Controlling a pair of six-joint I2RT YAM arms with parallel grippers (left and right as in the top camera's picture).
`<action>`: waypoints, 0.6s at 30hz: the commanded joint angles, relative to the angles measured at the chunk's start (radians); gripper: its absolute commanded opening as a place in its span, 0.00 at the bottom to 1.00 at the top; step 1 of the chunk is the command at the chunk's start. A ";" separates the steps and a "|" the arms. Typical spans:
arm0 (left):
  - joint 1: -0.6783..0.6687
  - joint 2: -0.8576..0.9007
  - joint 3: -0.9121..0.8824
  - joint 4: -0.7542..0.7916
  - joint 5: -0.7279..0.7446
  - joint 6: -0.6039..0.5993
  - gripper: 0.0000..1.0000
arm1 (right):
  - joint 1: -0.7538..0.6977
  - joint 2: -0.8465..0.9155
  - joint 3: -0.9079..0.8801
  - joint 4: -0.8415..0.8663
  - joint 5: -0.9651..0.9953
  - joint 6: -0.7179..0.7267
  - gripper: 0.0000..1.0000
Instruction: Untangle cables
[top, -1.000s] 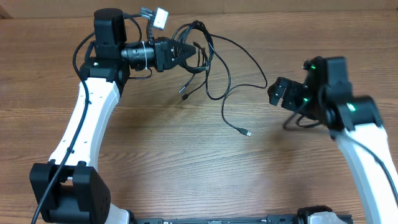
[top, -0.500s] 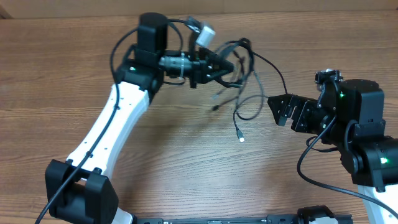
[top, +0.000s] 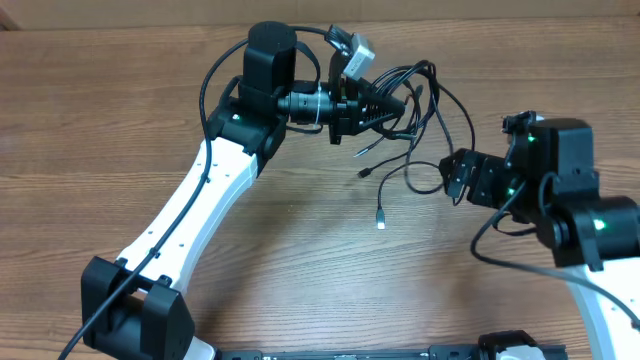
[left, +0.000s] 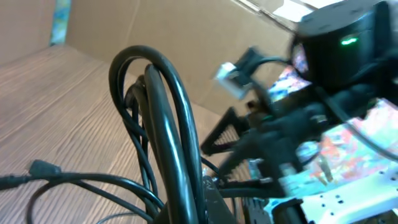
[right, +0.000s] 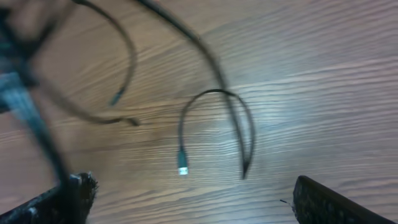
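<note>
Obstacle: cables (top: 425, 120), a tangle bunched in the clamped left gripper (top: 398, 101), with loops drooping just ahead of the wide-spread right gripper (top: 452, 178).
Obstacle: silver-tipped plug (top: 381, 220), low, ahead of the right gripper and to its left.
Free room: bare tabletop (top: 300, 285) below both grippers toward the arm bases, and out to the left gripper's left side.
</note>
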 joint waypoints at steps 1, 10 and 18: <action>-0.006 -0.068 0.015 0.031 0.080 -0.041 0.04 | -0.001 0.059 0.008 0.002 0.141 -0.003 1.00; 0.043 -0.154 0.015 0.029 0.096 -0.037 0.04 | -0.001 0.173 0.008 -0.048 0.323 0.081 1.00; 0.141 -0.197 0.015 0.029 0.078 -0.060 0.05 | -0.002 0.176 0.007 -0.066 0.403 0.106 1.00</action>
